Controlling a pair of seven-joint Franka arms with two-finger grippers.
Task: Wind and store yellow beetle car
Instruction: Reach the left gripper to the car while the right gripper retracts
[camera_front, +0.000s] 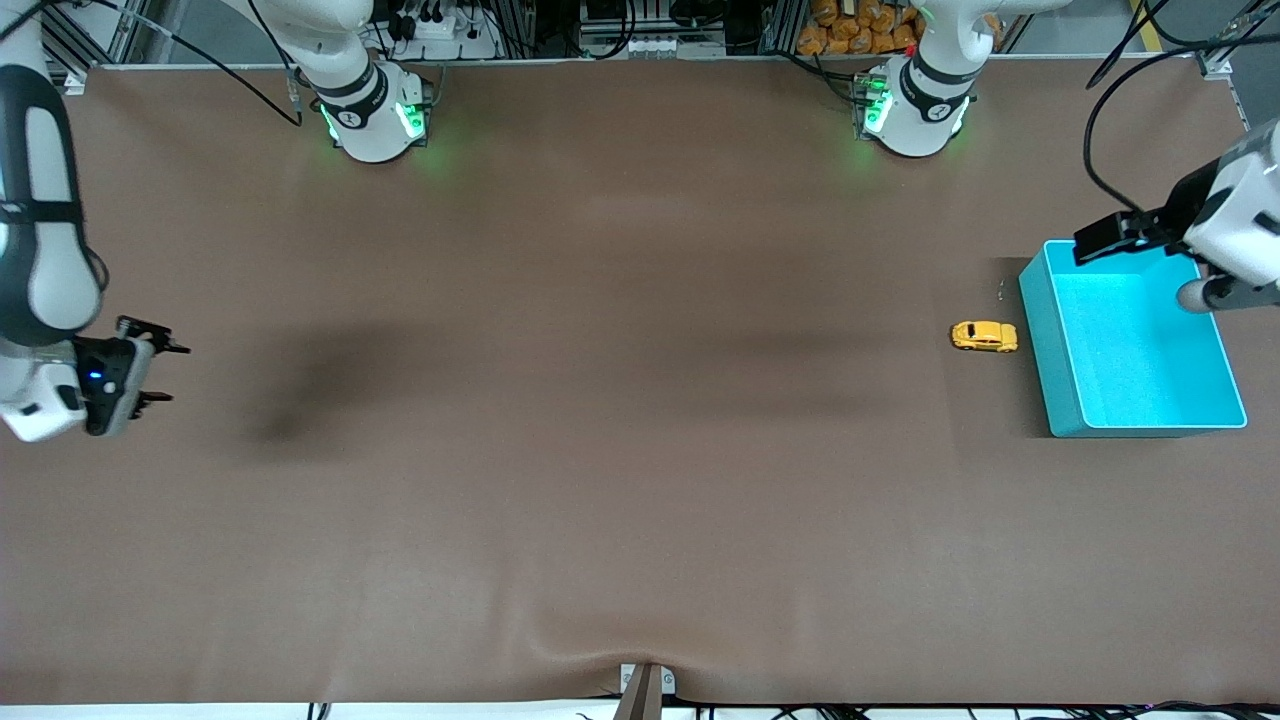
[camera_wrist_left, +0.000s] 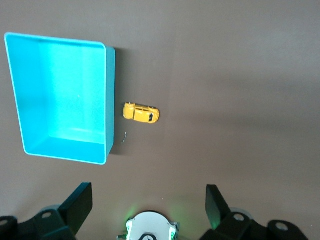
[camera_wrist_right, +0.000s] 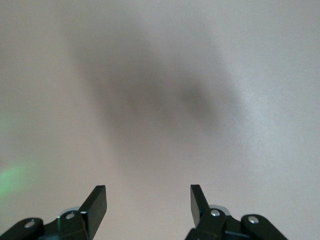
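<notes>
The left gripper (camera_wrist_left: 147, 200) hangs up high over the turquoise bin (camera_front: 1055, 350), its fingers spread wide and holding nothing. The bin sits at the left arm's end of the table. The yellow beetle car (camera_front: 985, 336) stands on the brown table (camera_front: 600, 450) just beside the bin — close, not touching. The right gripper (camera_wrist_right: 148, 202) waits over its own end of the table — wide open too.

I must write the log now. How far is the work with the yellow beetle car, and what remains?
Nothing looks done yet. The yellow beetle car sits on the table beside the turquoise bin, outside it, toward the left arm's end. Nothing is in hand: the left pincer is open above the bin, and the right pincer waits open over bare table at the right arm's end. Grasping, winding and storing the car are all left.
</notes>
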